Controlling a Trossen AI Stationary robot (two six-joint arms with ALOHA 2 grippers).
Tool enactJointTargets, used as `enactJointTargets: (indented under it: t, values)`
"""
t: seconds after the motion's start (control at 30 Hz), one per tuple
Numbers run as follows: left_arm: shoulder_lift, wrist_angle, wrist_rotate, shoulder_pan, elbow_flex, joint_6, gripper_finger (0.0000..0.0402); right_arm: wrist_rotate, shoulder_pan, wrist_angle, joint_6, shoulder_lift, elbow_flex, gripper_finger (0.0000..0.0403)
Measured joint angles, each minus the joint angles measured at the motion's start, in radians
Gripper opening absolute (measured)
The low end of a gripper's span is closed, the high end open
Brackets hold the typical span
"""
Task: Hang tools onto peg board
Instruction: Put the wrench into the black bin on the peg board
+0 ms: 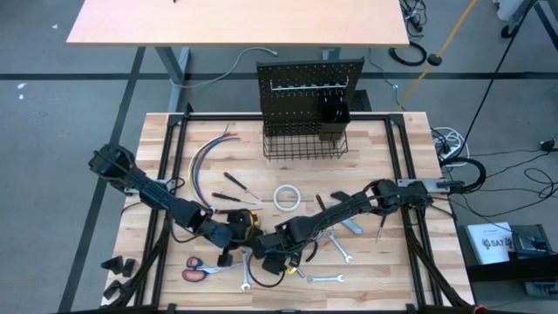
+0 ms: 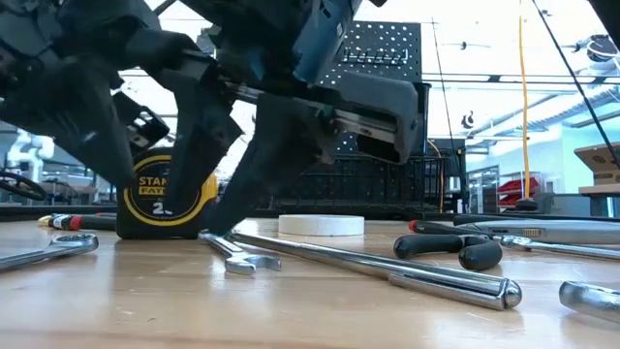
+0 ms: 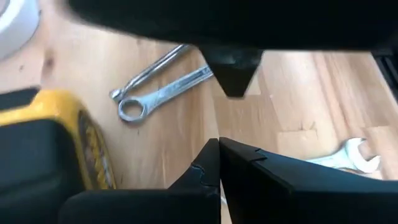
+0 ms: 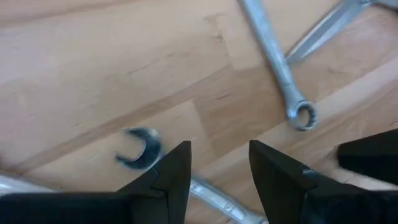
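Observation:
The peg board (image 1: 309,83) stands upright at the table's far edge with its wire basket (image 1: 305,144) in front. Silver wrenches (image 1: 340,249), orange-handled scissors (image 1: 196,270) and screwdrivers (image 1: 234,183) lie flat on the tabletop, and a yellow tape measure (image 1: 248,221) stands on its edge. My left gripper (image 3: 217,142) is shut and holds nothing, just in front of the tape measure (image 3: 68,124). My right gripper (image 4: 219,146) is open low over the near middle of the table. A small wrench (image 4: 142,153) lies beneath it, its shaft (image 4: 211,194) crossing under the gap between the fingers. My right gripper points steeply down over the small wrench's shaft (image 4: 211,194), which runs across under the gap between its fingers. I cannot tell whether the fingers touch it. The wrench's open end (image 2: 242,259) rests on the table.
A white tape roll (image 1: 288,198) lies mid-table and a bundle of coloured wires (image 1: 209,157) at the far left. A long wrench (image 2: 387,268) and black-handled pliers (image 2: 455,248) lie right of the grippers. The two arms cross close together near the tape measure (image 2: 165,194).

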Motion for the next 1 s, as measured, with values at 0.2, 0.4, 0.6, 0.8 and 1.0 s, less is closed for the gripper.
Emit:
enactJointTargets:
  t: [0.2,0.4,0.6,0.8,1.0]
  values:
    - [-0.025,0.000,0.009,-0.028,0.005,-0.071,0.0001,-0.004,-0.003,-0.058,0.001,-0.012,-0.001,0.0153]
    - [0.001,-0.004,0.061,-0.031,0.004,-0.102,0.0001,-0.066,-0.024,-0.084,0.037,-0.011,-0.003,0.0153]
    - [0.008,-0.057,0.066,-0.028,0.004,-0.103,0.0001,-0.085,-0.045,-0.083,0.037,-0.010,-0.004,0.0153]
    - [0.008,-0.070,0.066,-0.023,0.004,-0.099,0.0001,-0.089,-0.046,-0.056,0.034,-0.009,-0.005,0.0153]
    - [0.023,-0.065,0.067,-0.023,0.005,-0.098,0.0001,-0.090,-0.052,-0.038,0.023,-0.008,-0.005,0.0153]
